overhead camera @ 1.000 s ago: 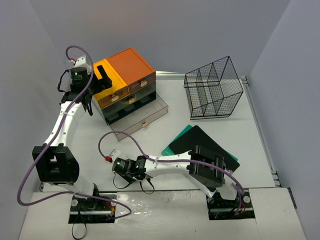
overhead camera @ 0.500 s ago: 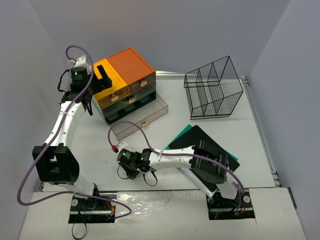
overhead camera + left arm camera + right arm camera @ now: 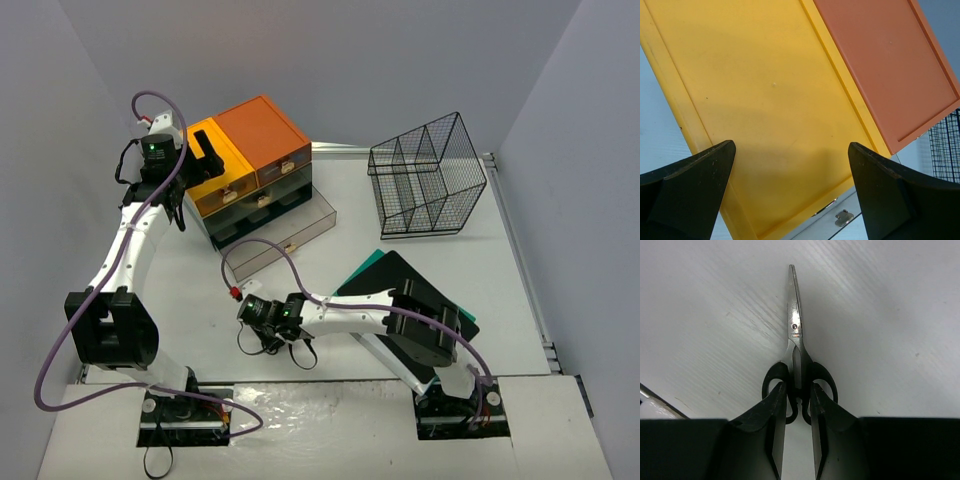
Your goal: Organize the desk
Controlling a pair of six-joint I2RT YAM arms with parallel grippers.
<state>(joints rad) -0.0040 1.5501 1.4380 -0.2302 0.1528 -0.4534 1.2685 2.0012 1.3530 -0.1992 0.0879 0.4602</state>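
Counter (image 3: 505,275) spans the overhead view, with bare room along its right edge and at its near-left. Right fingers (image 3: 774,412) are clenched on the scissors (image 3: 796,330) by the near edge, a grip only the right wrist view confirms. Left fingers (image 3: 690,192) are released, spread wide above the chest (image 3: 770,90) at the far-left corner.

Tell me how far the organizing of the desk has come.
Done: the clear bottom drawer of the chest stands pulled open. In hand: the right gripper is closed on the scissors, which lie on the desk; the left gripper hangs open over the chest's yellow top. Left: storing the scissors and the folders lying flat near the wire basket.
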